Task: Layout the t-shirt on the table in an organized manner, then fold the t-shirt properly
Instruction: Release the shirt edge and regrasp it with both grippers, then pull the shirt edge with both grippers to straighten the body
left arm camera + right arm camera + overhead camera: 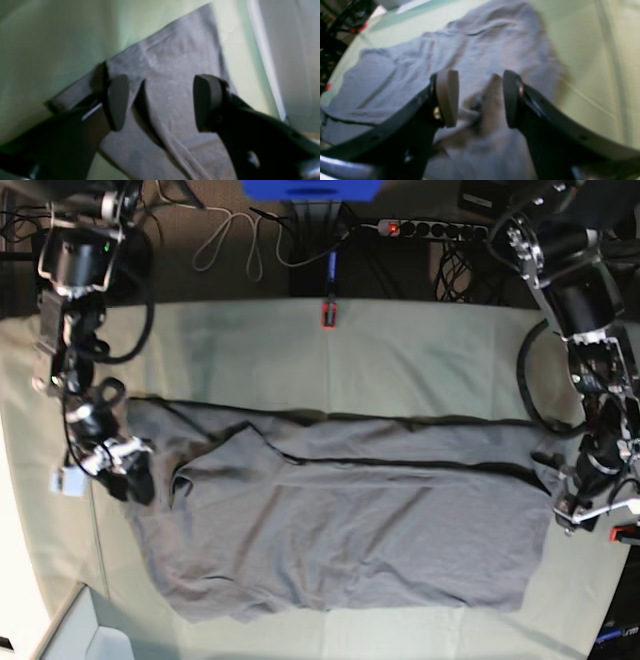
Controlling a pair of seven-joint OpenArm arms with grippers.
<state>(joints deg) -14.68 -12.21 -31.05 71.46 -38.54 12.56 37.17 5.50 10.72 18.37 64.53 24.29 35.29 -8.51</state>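
Observation:
The dark grey t-shirt (350, 530) lies spread lengthwise across the pale green table (420, 360), with a fold line running along its upper part. My left gripper (572, 505) is at the shirt's right end. In the left wrist view it (162, 102) is open, and a loose ridge of the t-shirt (175, 57) runs between the parted fingers. My right gripper (135, 475) is at the shirt's left end. In the right wrist view it (479, 98) is open over a raised bump of the t-shirt (395, 75), and neither pad presses the fabric.
A red clamp (327, 313) holds the table cloth at the far edge, and more red clamps (357, 28) show at the side. A power strip (420, 227) and cables lie beyond the table. A white box (90, 635) sits at the near left corner.

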